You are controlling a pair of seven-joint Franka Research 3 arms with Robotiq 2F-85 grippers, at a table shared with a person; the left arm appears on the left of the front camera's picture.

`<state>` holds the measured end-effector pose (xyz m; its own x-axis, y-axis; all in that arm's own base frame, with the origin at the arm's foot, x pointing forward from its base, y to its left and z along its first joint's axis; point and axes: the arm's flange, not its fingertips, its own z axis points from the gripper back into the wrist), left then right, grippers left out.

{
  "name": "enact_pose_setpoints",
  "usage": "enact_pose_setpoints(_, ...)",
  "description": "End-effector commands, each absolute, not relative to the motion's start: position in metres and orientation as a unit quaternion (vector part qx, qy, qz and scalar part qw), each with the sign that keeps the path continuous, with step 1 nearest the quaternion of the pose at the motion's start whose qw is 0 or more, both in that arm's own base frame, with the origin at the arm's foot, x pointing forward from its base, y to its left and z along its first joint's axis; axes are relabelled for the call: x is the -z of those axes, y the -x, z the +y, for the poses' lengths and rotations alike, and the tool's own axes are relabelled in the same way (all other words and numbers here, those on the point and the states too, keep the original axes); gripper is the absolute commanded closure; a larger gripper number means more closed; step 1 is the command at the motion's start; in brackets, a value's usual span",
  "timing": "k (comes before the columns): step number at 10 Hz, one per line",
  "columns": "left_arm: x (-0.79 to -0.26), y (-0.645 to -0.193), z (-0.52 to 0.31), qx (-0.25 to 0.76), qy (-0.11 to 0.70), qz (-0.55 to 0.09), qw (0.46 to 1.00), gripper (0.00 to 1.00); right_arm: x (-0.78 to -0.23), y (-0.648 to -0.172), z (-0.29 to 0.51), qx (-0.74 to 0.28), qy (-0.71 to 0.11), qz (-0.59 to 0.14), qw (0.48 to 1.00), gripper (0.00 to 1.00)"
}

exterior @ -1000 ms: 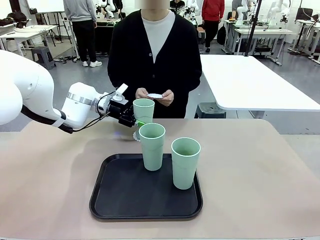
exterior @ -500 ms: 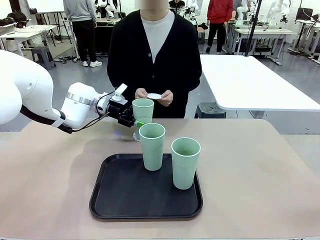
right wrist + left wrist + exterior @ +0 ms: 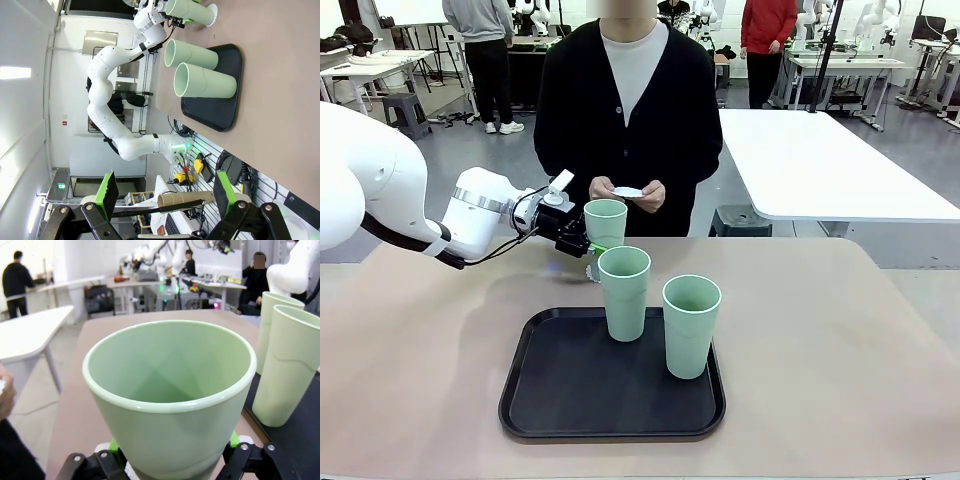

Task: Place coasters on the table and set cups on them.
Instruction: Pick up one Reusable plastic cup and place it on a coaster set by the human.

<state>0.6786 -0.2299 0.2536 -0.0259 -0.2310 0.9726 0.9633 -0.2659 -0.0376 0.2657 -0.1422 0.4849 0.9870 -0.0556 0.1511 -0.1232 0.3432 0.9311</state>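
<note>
My left gripper is shut on the lower part of a mint-green cup, held upright just beyond the tray. In the left wrist view this cup rises between my black fingers. A white lacy coaster peeks out under its base; whether the cup touches it I cannot tell. In the right wrist view the coaster sits at the cup's foot. Two more cups stand on the black tray. The person's hands hold white coasters. My right gripper is open, high off the table.
The tray lies at the table's near middle. The person stands at the far edge, right behind the held cup. A white table stands beyond on the right. Bare tabletop stretches to the left and right of the tray.
The left gripper and its cup have barely moved. Nothing else on the table has visibly moved.
</note>
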Motion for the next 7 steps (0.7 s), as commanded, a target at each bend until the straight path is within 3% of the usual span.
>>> enact_pose_setpoints(1,-0.2527,-0.6782,-0.2284,0.62,0.51,-0.363,0.472,0.14,-0.4852,-0.2654,-0.1427,-0.022,-0.575,-0.08,0.814,0.0)
enact_pose_setpoints(3,-0.2518,-0.679,-0.2279,0.626,0.509,-0.371,0.46,0.14,-0.4852,-0.2654,-0.1427,-0.022,-0.575,-0.08,0.814,0.0)
enact_pose_setpoints(5,-0.2528,-0.6776,-0.2277,0.632,0.506,-0.371,0.455,0.0,-0.4852,-0.2654,-0.1427,-0.022,-0.575,-0.08,0.814,0.0)
enact_pose_setpoints(7,-0.2537,-0.676,-0.2265,0.642,0.502,-0.366,0.449,0.0,-0.4852,-0.2654,-0.1427,-0.022,-0.575,-0.08,0.814,0.0)
